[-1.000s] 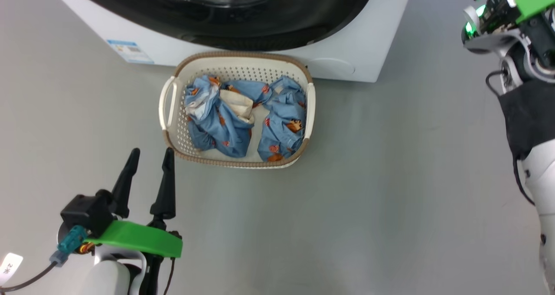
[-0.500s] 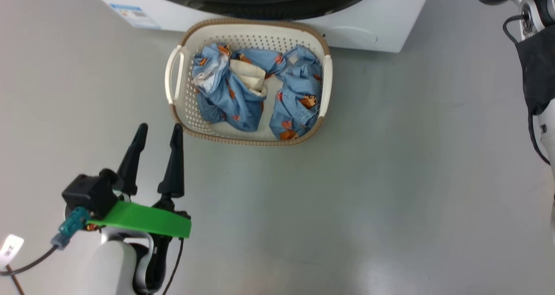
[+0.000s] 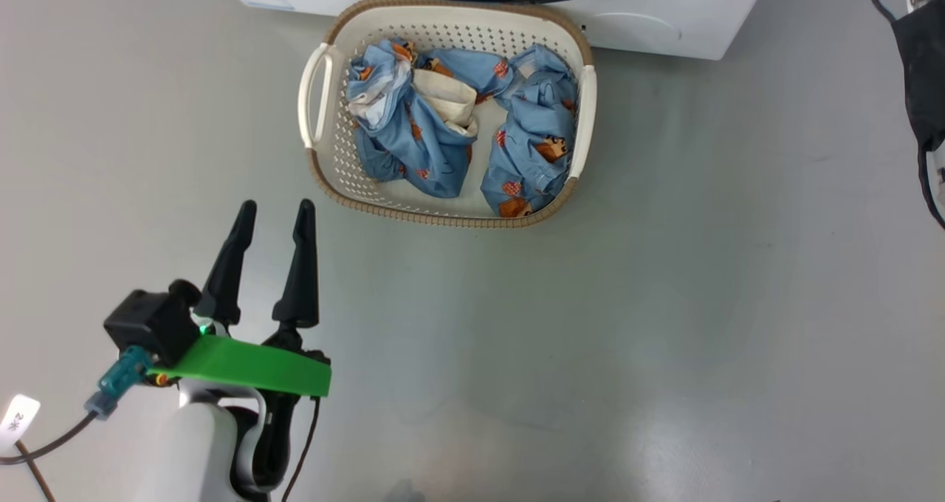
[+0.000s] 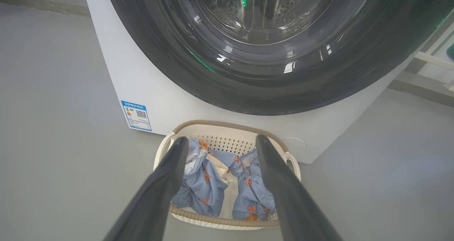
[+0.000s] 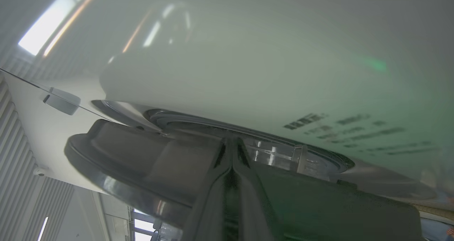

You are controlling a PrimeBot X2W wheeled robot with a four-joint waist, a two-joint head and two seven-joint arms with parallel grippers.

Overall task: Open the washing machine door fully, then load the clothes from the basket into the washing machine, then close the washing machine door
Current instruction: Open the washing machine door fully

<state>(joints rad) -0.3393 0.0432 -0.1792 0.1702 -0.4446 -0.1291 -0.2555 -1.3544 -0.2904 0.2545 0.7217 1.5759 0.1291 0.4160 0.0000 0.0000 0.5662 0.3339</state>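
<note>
The head camera is dipping: the washing machine point(image 3: 664, 22) is sliding up the view, the basket point(image 3: 443, 218) of clothes point(image 3: 413, 144) sitting before it. The left tool point(image 3: 275, 207) is hovering open, the right tool point(image 5: 232, 143) resting closed at the door point(image 5: 124, 163).

One washing machine point(image 4: 142, 78) with one round door point(image 4: 248, 92) and one blue label point(image 4: 136, 115); one basket point(image 3: 443, 218) with two handles point(image 3: 585, 118), holding two blue bundles of clothes point(image 3: 413, 148) and one cream cloth point(image 3: 447, 100).
</note>
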